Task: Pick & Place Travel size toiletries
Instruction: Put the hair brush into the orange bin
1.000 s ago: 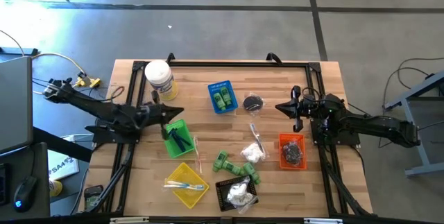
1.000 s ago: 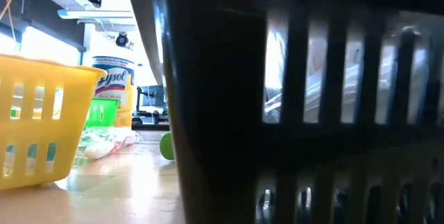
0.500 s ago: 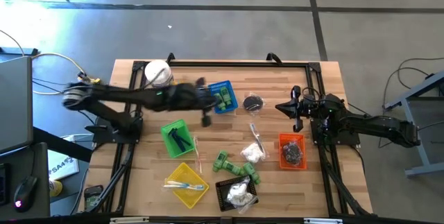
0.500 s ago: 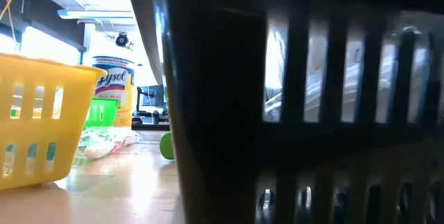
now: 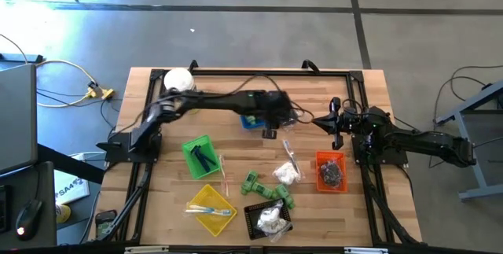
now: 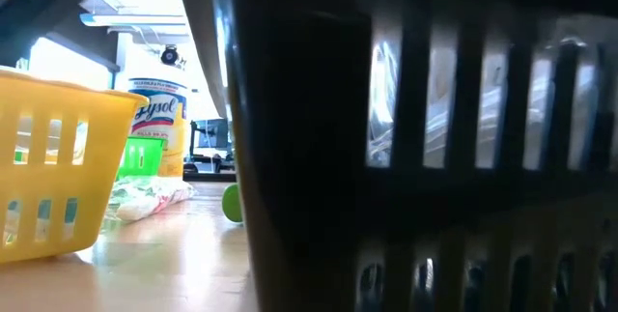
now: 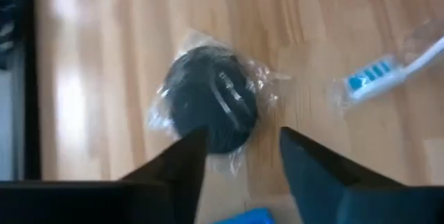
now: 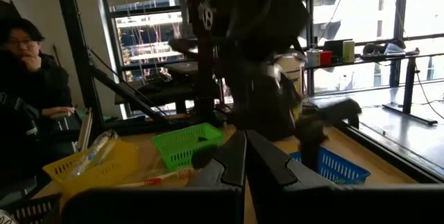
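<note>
Wood makes up the tabletop (image 5: 157, 207), and a grey floor lies all around it. Little baskets sit on the wood, each one a home for one sort of thing. A green basket (image 5: 199, 156) holds a small black piece. A yellow basket (image 5: 210, 207) holds thin sticks. An orange basket (image 5: 331, 171) holds a dark clump, and a black basket (image 5: 268, 219) holds a white packet. A blue basket (image 5: 250, 120) is mostly hidden under the left arm. Some things are still loose on the wood: three green bottles (image 5: 267, 189), a white soft packet (image 5: 288, 174) and a toothbrush in a clear wrapper (image 7: 388, 75). A big white jar (image 5: 178, 81) stands at the far corner.

The left hand (image 7: 239, 158) reaches far across the tabletop, past the blue basket. Its two dark fingers are spread apart and hold nothing. Right in front of them lies a round black thing in a clear wrapper (image 7: 211, 99). The fingers point at it, one on each side of its near edge, but I cannot tell if they touch it. I think the hand is open like this so it can go down around the black thing and pinch it.

The right hand (image 8: 245, 158) waits on the right side of the tabletop, just behind the orange basket. Its fingers are pressed together with nothing between them.
</note>
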`<action>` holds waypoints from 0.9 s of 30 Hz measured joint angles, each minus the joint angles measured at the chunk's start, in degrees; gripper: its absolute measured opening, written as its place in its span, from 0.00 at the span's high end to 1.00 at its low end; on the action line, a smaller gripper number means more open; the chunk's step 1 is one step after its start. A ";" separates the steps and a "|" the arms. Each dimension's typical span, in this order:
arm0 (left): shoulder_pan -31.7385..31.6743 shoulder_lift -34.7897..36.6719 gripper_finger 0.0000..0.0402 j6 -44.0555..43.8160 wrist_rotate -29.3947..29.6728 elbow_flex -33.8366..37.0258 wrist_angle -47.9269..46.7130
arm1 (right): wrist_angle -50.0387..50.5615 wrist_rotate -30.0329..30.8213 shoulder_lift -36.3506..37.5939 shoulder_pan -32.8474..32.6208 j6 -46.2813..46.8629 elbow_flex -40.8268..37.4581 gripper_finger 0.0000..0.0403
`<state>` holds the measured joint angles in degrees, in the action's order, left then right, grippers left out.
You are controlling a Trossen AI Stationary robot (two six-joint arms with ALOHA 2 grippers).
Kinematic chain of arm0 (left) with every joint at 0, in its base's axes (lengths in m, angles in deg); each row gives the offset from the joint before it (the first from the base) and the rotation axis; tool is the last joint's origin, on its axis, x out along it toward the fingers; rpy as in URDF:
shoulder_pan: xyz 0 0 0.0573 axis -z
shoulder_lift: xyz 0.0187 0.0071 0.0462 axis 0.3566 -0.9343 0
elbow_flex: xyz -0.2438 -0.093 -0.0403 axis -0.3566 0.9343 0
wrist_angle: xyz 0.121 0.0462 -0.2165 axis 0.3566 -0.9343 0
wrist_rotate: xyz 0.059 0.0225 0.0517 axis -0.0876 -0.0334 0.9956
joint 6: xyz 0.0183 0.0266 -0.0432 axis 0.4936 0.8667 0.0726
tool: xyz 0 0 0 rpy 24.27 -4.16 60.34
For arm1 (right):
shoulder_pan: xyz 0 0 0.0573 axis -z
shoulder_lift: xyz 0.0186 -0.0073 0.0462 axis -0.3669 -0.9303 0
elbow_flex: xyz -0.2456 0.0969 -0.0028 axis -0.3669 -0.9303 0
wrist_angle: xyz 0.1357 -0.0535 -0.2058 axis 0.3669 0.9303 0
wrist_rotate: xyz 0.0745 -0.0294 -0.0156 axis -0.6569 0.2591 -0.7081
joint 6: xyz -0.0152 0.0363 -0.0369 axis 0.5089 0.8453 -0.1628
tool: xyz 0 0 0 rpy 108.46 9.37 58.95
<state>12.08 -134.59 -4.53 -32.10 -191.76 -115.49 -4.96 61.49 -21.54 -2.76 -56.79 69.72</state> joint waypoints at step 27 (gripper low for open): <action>-7.26 -12.47 0.37 8.33 -12.90 -14.65 -12.06 | -0.02 -0.04 -0.01 0.00 -1.65 0.00 0.99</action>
<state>4.81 -147.06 3.80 -45.00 -206.41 -127.56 -4.98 61.45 -21.56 -2.76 -58.45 69.72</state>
